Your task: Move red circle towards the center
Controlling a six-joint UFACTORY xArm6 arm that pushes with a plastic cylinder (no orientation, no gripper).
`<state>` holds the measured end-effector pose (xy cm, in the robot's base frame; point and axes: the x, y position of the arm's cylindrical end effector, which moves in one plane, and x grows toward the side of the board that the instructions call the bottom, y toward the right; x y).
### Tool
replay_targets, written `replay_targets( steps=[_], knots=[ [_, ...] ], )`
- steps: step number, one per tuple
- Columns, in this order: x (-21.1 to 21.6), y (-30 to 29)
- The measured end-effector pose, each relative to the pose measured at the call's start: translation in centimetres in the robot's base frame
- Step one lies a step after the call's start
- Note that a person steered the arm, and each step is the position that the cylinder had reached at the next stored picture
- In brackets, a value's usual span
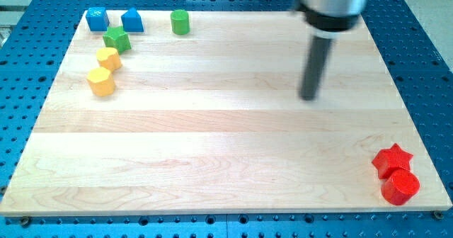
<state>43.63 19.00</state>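
Observation:
The red circle lies at the board's bottom right corner. It touches a red star just above it. My tip stands on the board right of centre, well above and to the left of both red blocks, touching no block.
At the top left sit a blue cube, a blue house-shaped block, a green cylinder, a green star and two yellow blocks. The wooden board lies on a blue perforated table.

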Motion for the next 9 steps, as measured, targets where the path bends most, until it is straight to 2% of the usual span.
replay_targets(
  steps=[1, 2, 3, 4, 6, 8, 9],
  knots=[
    [2.5, 10.7],
    [10.7, 14.0],
    [17.5, 13.9],
    [17.9, 11.7],
    [17.7, 0.1],
    [9.1, -11.2],
    [6.8, -11.7]
  ],
)
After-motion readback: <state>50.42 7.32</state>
